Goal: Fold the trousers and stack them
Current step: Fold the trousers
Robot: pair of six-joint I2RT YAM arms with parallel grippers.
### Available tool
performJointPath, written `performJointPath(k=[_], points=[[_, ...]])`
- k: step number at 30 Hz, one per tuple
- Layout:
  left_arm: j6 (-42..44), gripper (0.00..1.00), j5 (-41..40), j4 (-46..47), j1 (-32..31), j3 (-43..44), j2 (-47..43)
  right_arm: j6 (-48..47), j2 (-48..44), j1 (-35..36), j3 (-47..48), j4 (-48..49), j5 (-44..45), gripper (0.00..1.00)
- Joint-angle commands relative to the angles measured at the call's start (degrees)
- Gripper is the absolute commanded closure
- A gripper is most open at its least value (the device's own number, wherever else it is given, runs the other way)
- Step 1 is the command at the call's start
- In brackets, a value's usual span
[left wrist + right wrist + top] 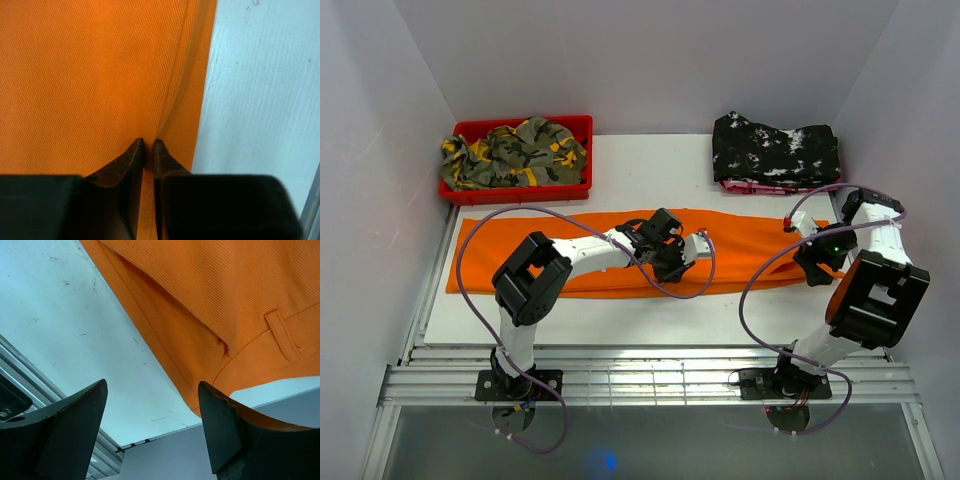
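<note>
Orange cloth shows in the narrow slit of the left gripper (149, 142), whose two dark fingertips stand almost together on the trousers (740, 235), right at a long seam (175, 85) near the fabric's edge. This reads as a pinch on that edge, the grip point a lengthwise fold needs, though how much cloth sits between the tips cannot be confirmed.

The right gripper (152, 384) has its fingers wide apart with nothing between them. It hangs low over the table (650, 165) just beside the waistband end, where a belt loop (282, 335) and a hem corner are visible. Judged purpose: to take the matching edge at that end, so both arms can lift one side evenly.

The trousers lie flat and stretched crosswise over the table, legs toward the left arm's side and waist toward the right, with the left arm reaching over their middle. At the far edge, well apart from them, a red bin (520, 190) holds a camouflage garment (515, 150), and a folded black speckled garment (775, 150) rests on the far right, a likely stacking place.
</note>
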Motion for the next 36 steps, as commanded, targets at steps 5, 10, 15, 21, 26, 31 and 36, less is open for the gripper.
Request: performJointPath(k=[5, 10, 15, 21, 26, 31, 36], points=[[-0.4, 1.0, -0.8, -0.6, -0.4, 0.1, -4.5, -7.6, -1.2, 1.4, -3.6, 7.3, 3.5, 0.25], [-1.0, 1.0, 1.8, -1.4, -0.3, 0.3, -7.5, -8.5, -1.3, 2.4, -5.6, 12.5, 5.0, 0.55], [-1.6, 1.0, 5.1, -2.9, -0.3, -0.4, -11.7, -8.2, -1.9, 2.6, -3.8, 13.8, 4.3, 0.92], [-2.9, 0.99, 9.2, -5.6, -0.8, -2.5, -14.3, -8.5, -3.3, 2.5, -1.2, 11.2, 2.6, 0.92], [-4.7, 0.69, 4.9, -6.3, -0.9, -4.2, -10.7, -8.8, -2.8, 2.5, -1.2, 9.4, 3.8, 0.92], [-3.4, 0.57, 4.4, -6.4, -1.0, -4.9, -9.1, -10.1, -2.1, 1.9, -0.2, 2.4, 4.3, 0.75], [-2.9, 0.5, 6.4, -5.3, -0.9, -5.4, -10.9, -8.8, -1.0, 1.3, -1.9, -1.9, 6.3, 0.68]])
